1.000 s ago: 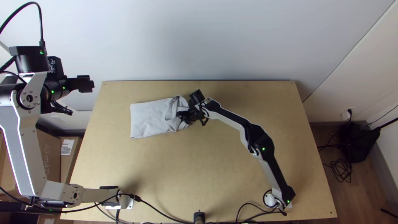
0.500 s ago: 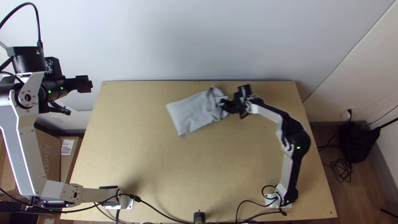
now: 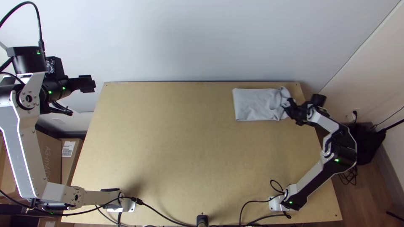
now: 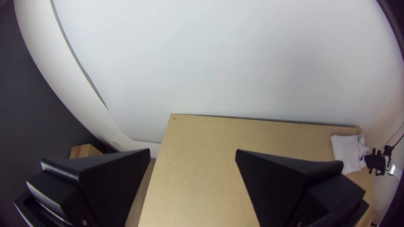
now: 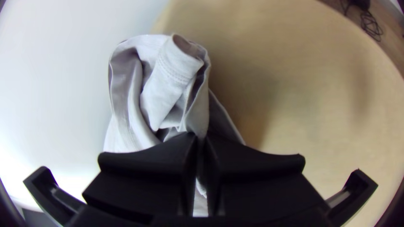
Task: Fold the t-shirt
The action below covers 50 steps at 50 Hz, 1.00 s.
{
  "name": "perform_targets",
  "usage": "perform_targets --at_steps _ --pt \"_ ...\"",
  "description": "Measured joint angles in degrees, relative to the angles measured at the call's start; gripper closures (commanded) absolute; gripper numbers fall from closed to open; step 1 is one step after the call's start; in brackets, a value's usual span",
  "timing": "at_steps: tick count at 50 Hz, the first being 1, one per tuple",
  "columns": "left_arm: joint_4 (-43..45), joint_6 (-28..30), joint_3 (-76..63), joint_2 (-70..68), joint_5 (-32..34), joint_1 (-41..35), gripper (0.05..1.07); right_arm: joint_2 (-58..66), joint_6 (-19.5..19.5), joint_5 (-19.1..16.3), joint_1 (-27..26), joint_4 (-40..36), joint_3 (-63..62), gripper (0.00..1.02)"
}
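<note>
One shirt (image 3: 256, 104) lay at the far right corner of the table (image 3: 181, 168), just inside the far edge, as a compact rectangle: flat and fairly square at the end towards the left edge, bunched at the end beside the right edge. That bunched end was clenched between the fingers of the right gripper (image 5: 200, 141), and a stitched hem (image 5: 172, 71), probably a sleeve's, stood out of the gathered cloth; which part was pinched could not be told. The folding looked mostly done, and the step in hand seemed to be setting the packet aside in that corner. The next move called for laying the held end down, letting go and drawing back gently, so that the upper layers would not lift or slide towards the right edge; a little smoothing of the bunch might have been wanted too. The left gripper (image 4: 192, 151) was held beyond the left edge, its fingers parted with nothing between them. Counted out from the cloth, there were one shirt, two grippers, two arms, the right one (image 3: 311, 180) and the left one (image 3: 21, 155), one table, and at least two boxes (image 3: 68, 157) past the left edge.
</note>
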Motion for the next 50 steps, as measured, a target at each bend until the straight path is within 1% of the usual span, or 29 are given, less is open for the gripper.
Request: perform_targets --at_steps 4,5,6,7,8,10,11,14,19,22,24,28,34,36,39,42,43,46,48,49,50 --pt "0.3 0.0 0.0 0.0 0.0 -0.6 0.10 -2.0 -0.1 0.2 -3.6 0.1 -2.7 1.00" --pt "0.4 0.0 0.0 0.0 0.0 -0.7 0.10 -2.7 -0.1 0.2 -4.2 0.1 -3.7 0.98" --pt "0.4 0.0 0.0 0.0 0.0 -0.9 0.10 -3.6 -0.5 0.2 -4.9 0.1 -4.5 0.90" --pt "0.4 0.0 0.0 0.0 0.0 -1.0 0.10 -4.4 -0.6 0.4 -5.4 0.1 -5.5 0.76" --pt "0.4 0.0 0.0 0.1 0.1 -1.0 0.10 -5.1 -1.0 0.6 -5.7 0.1 -6.5 0.57" --pt "0.4 0.0 0.0 0.1 0.2 -1.1 0.10 -7.1 -1.9 0.9 -6.3 0.1 -8.6 0.13" --pt "0.4 0.0 0.0 0.1 0.2 -1.1 0.10 -8.2 -2.4 1.2 -6.3 0.1 -9.6 0.02" --pt "0.5 0.0 0.0 0.1 0.2 -1.1 0.10 -11.5 -4.4 3.1 -6.6 0.0 -12.2 0.03" --pt "0.5 0.0 0.0 0.2 0.7 -1.0 0.10 -17.7 -7.8 9.8 -6.6 -0.4 -14.2 0.03" --pt "0.5 0.0 0.0 0.2 1.1 -1.0 0.10 -22.0 -9.6 12.1 -6.6 -0.6 -14.2 0.03" --pt "0.6 0.0 0.0 0.2 1.3 -0.9 0.10 -24.9 -11.0 13.4 -6.0 -2.3 -13.6 0.03" --pt "0.6 0.0 -0.1 0.2 1.5 -0.5 0.10 -28.9 -13.3 14.8 -3.3 -7.4 -10.5 0.03" --pt "0.6 0.0 -0.5 0.2 2.8 0.6 0.10 -28.8 -16.3 16.2 2.5 -14.7 -4.0 0.03" --pt "0.6 0.0 -0.6 0.2 3.7 1.1 0.10 -28.6 -18.3 18.4 4.5 -15.4 -3.0 0.03" --pt "0.6 -0.1 -1.0 0.2 4.5 1.8 0.10 -28.6 -22.0 22.5 7.4 -15.3 -3.0 0.03" --pt "0.6 -0.1 -1.2 0.2 4.5 2.3 0.10 -28.6 -26.1 26.0 10.2 -12.5 -4.4 0.04" --pt "0.7 -0.1 -1.4 0.2 4.5 2.4 0.10 -28.7 -27.5 27.0 11.0 -11.0 -5.3 0.07" --pt "0.7 0.0 -1.4 0.2 4.7 2.8 0.10 -28.9 -30.7 29.5 13.6 -8.3 -7.5 0.24" --pt "1.0 0.0 -1.5 0.2 4.7 3.0 0.10 -29.0 -32.0 30.3 15.0 -8.8 -8.5 0.40" --pt "1.2 0.0 -1.5 0.2 4.7 3.0 0.10 -29.0 -32.3 30.6 15.5 -9.4 -8.8 0.47" --pt "1.4 0.0 -1.5 0.2 4.7 3.1 0.10 -29.0 -32.6 30.6 16.1 -10.5 -8.9 0.51"
